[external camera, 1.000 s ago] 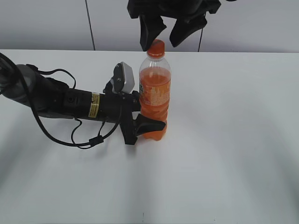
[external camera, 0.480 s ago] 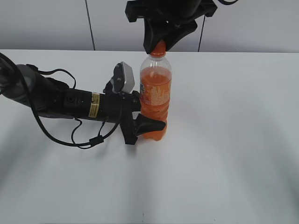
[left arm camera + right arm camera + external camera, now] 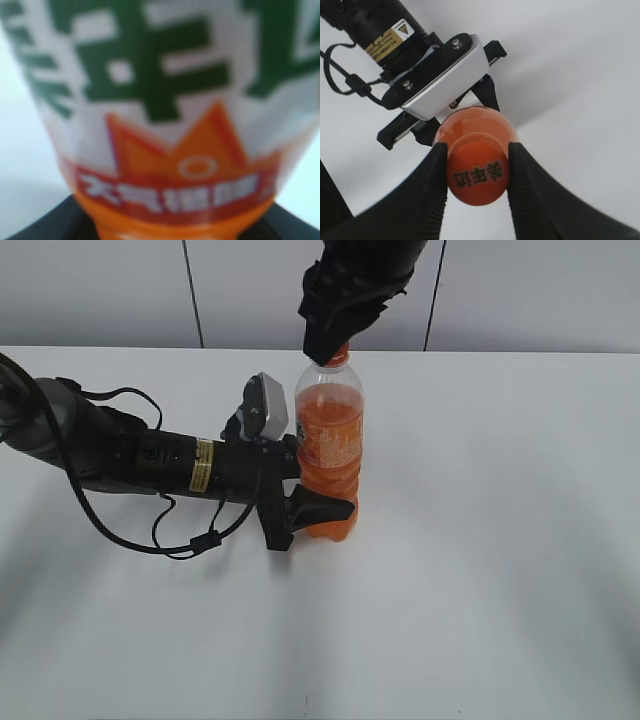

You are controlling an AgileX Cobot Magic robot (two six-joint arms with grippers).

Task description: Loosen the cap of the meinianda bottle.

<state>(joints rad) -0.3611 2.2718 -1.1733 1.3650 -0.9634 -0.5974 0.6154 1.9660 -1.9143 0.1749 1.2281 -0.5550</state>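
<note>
1. The meinianda bottle point(image 3: 330, 455) stood upright on the white table point(image 3: 500, 540), its long axis vertical, and the cap point(image 3: 477, 175) sat directly between the right gripper point(image 3: 476, 175) fingers, which pressed its sides from above
2. The left gripper point(image 3: 305, 512) came in level from the left and clamped the bottle's ribbed lower body
3. The cap was small, round, smooth orange plastic with dark print on top; the bottle was clear plastic holding orange drink under a white-and-orange label point(image 3: 165, 115)
</note>
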